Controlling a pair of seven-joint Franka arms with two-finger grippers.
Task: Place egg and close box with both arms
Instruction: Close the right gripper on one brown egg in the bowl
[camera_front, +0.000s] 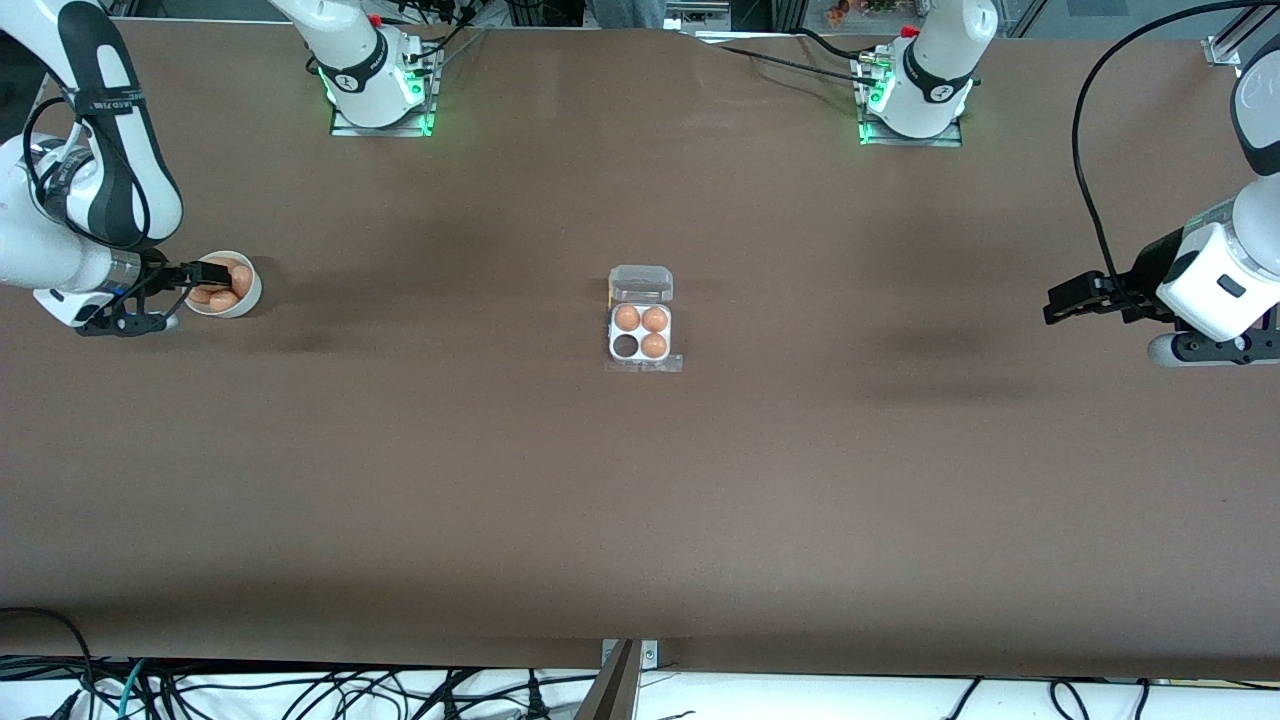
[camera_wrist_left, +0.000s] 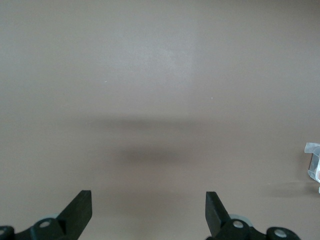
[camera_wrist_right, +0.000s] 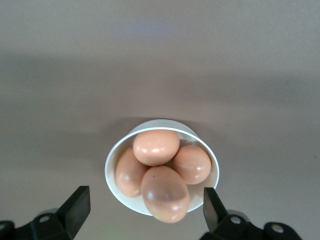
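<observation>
Box (camera_front: 641, 330) sat mid-counter (camera_front: 640, 500), lid open, three eggs in, one cell bare; right gripper (camera_wrist_right: 145, 207) hovered over the bowl (camera_wrist_right: 114, 160) of eggs (camera_wrist_right: 165, 192), jaws apart; left gripper (camera_wrist_left: 148, 210) waited above bare counter, jaws apart.

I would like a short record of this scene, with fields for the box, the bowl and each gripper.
box: egg carton mid-table, clear lid open, three eggs in the cells, one cell empty
bowl: white bowl at the right arm's end of the table, holding four eggs
right gripper: open, over the bowl
left gripper: open, over bare table at the left arm's end, waiting
</observation>
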